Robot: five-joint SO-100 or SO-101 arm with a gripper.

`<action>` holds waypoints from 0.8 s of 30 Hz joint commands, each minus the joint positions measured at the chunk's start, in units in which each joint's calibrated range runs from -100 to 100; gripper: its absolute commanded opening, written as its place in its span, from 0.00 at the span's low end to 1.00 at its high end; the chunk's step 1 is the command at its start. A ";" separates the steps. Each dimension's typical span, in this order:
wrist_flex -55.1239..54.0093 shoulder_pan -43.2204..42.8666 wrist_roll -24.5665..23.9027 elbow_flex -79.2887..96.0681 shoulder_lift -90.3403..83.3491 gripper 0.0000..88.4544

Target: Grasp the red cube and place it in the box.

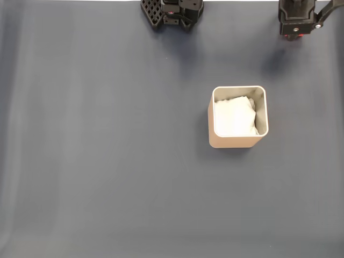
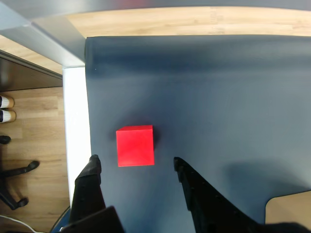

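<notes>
Open jaws (image 2: pixel 134 162), matte red cube (image 2: pixel 135 145)

Dark blue-grey mat (image 1: pixel 107 161) over a white table (image 2: pixel 75 111), wooden floor (image 2: pixel 39 111) beside.

Evenly lit from above in the fixed view, with soft creases and faint shadows near the mat's top edge. In the wrist view, light wood-plank flooring left of the table and past its far edge (image 2: pixel 194 19); a pale grey table leg or beam (image 2: pixel 43 39) slanting at upper left; black chair-base legs with casters (image 2: pixel 17 170) low on the left; two small white-and-black objects (image 2: pixel 6 109) at the left border, too cropped to identify.
</notes>
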 commanded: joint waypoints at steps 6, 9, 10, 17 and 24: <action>-1.96 -0.39 0.54 -4.16 2.08 0.42; -2.54 -0.46 0.39 -4.34 3.03 0.42; -2.70 -0.53 0.34 -4.52 3.38 0.42; -3.36 -1.02 0.20 -6.44 5.46 0.42; -3.52 -2.16 -0.44 -7.71 7.01 0.42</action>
